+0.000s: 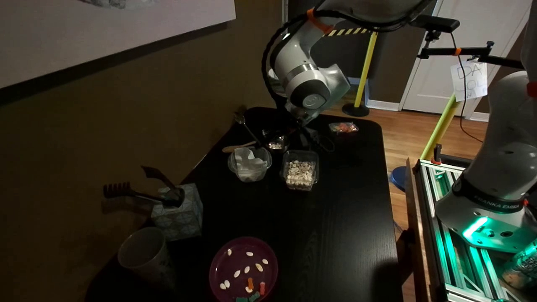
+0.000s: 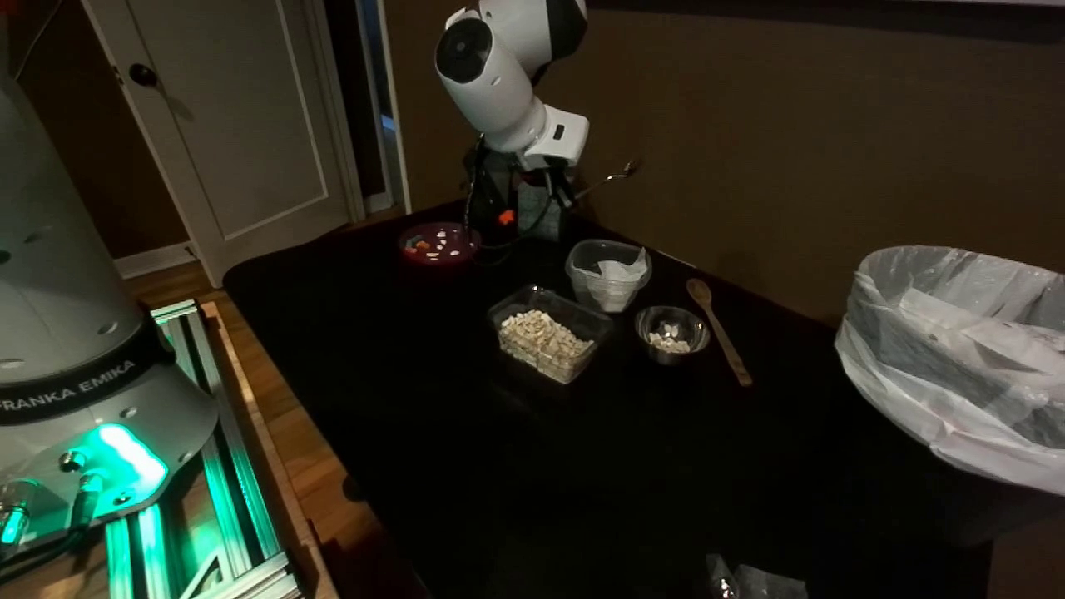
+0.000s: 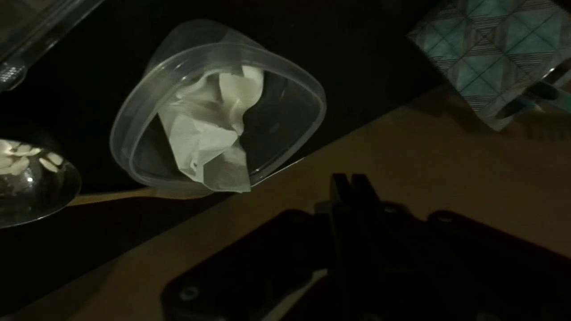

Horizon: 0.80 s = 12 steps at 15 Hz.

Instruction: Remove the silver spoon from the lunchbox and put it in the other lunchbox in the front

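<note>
The silver spoon [image 1: 250, 131] sticks up toward the wall in both exterior views [image 2: 605, 180]. My gripper [image 2: 569, 198] is shut on its handle, above the table near the wall; its fingertips [image 3: 349, 179] nearly meet in the wrist view. A pale strip behind a finger there may be the spoon. The lunchbox [image 1: 301, 155], square and clear [image 2: 564, 303], holds white pieces; only its corner [image 3: 49, 33] shows in the wrist view. The other lunchbox [image 1: 263, 160], translucent with rounded corners [image 2: 581, 279], holds crumpled white tissue and stands beside it, left of my fingers in the wrist view [image 3: 279, 122].
A small metal bowl [image 2: 699, 337] with white pieces and a wooden spoon [image 2: 725, 341] lie beside the boxes. A tissue box [image 1: 180, 216] with dark utensils, a cup [image 1: 144, 256] and a purple plate [image 1: 218, 268] stand farther along. A bagged bin [image 2: 940, 416] is at the table's end.
</note>
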Available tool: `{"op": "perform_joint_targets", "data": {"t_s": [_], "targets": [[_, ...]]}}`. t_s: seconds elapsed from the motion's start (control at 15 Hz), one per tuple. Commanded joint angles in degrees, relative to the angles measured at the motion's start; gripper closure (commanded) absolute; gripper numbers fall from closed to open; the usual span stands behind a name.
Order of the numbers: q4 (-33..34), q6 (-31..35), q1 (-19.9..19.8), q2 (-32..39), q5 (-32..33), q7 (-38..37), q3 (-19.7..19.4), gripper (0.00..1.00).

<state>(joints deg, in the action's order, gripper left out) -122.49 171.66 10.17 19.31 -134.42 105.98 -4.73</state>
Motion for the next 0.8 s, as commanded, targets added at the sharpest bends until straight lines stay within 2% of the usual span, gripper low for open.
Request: {"op": "perform_joint_targets", "data": {"t_s": [0.0,0.13,0.2,0.27,0.4,0.47,0.53,0.73], "targets": [[0.80,0.69,-0.06,0.54,0.81,-0.54,0.21,0.95],[1.02,0.70,-0.38,1.26,2.10,-1.74,0.71,0.95],[1.02,0.69,-0.39,1.47,2.25,-1.92,0.75,0.99],[2.58,3.09,-0.42,3.20,4.19,-3.65,1.70,0.99],[3.71,9.53,-1.57,6.25,12.07,-9.31,5.55,0.99],[2.83,10.73,0.95,6.99,17.71,-15.03,4.04,0.99],[2.21,13.03,-4.06,8.03,21.54,-16.12,10.28,0.99],[0.09,17.78,-7.64,10.69,31.88,-21.07,16.49,0.99]]}}
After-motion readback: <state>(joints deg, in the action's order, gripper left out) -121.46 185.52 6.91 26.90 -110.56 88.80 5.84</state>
